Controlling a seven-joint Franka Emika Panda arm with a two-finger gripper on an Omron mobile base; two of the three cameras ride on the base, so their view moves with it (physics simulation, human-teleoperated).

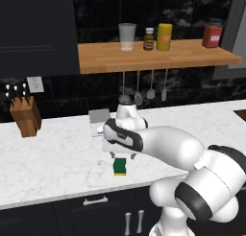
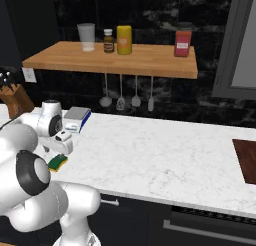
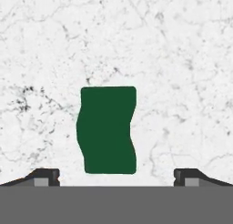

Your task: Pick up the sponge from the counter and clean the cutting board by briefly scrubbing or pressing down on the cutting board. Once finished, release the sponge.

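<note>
Gripper hangs wide open, empty, above the sponge — grasp, scrub on the board and release remain.

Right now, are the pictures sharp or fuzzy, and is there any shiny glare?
Hand view: sharp, evenly lit, no glare; the sponge lies flat dark green on the counter, between the open gripper tips. Left base view: a bit soft, with bright shine on the robot's arm and a dim back wall. Right base view: also soft; the cutting board is cut off at the edge.
</note>
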